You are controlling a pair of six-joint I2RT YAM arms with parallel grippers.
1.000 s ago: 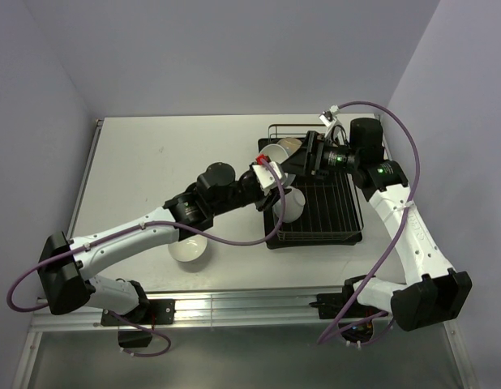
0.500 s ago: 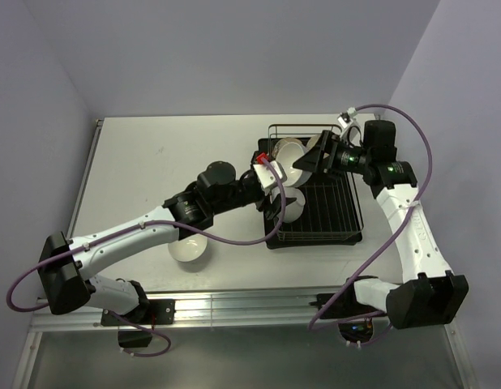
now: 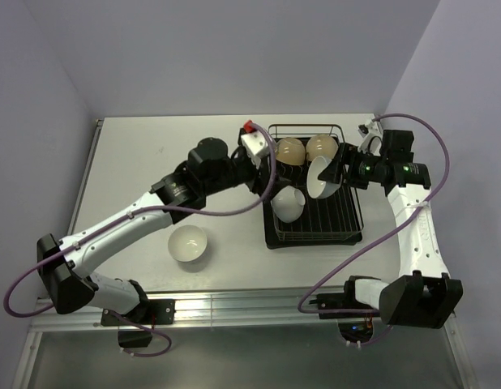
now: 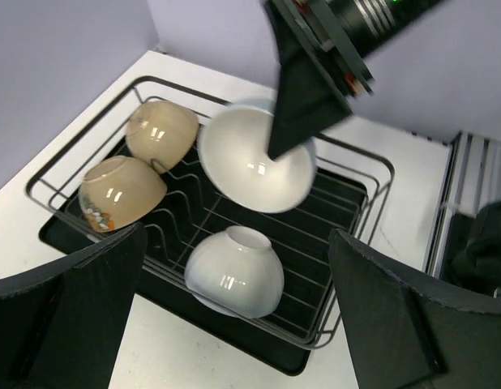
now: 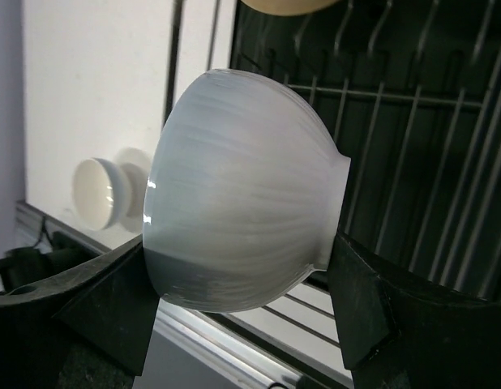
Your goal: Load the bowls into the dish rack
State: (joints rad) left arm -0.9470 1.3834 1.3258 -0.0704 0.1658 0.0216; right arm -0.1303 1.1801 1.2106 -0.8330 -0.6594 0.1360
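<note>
**Ana:** From above, where does the dish rack (image 3: 315,240) sit?

**Ben:** On the bench (image 3: 137,162), towards its right edge, closer to the far edge than the near one. The left tan bowl (image 3: 289,151) and the right tan bowl (image 3: 319,147) lean side by side at the rack's far end. An upturned bowl (image 3: 289,204), white, lies near the rack's left side.

**Ana:** And the arms?

**Ben:** The left arm (image 3: 129,223) reaches to the rack's far left corner. The left jaws stand wide apart with nothing in them. The right arm (image 3: 419,235) comes in along the right edge, and the right jaws are clamped on the held bowl (image 3: 319,178), which is white and tipped on edge over the rack's right half. A loose bowl (image 3: 188,243) sits mouth up close to the bench's near edge, left of the rack.

**Ana:** What about the left wrist view?

**Ben:** Its fingers (image 4: 72,316) frame the picture, far apart and empty. Between them the upturned bowl (image 4: 234,271) lies foot up on the wires. Beyond it, the held bowl (image 4: 250,162) shows its white inside, with one dark finger across it.

**Ana:** And the right wrist view?

**Ben:** The held bowl's outside (image 5: 242,194) fills the gap between the fingers (image 5: 96,300), rim towards one and foot towards the other. The rack's wires (image 5: 413,162) run behind it. I cannot tell whether the bowl touches them.
</note>
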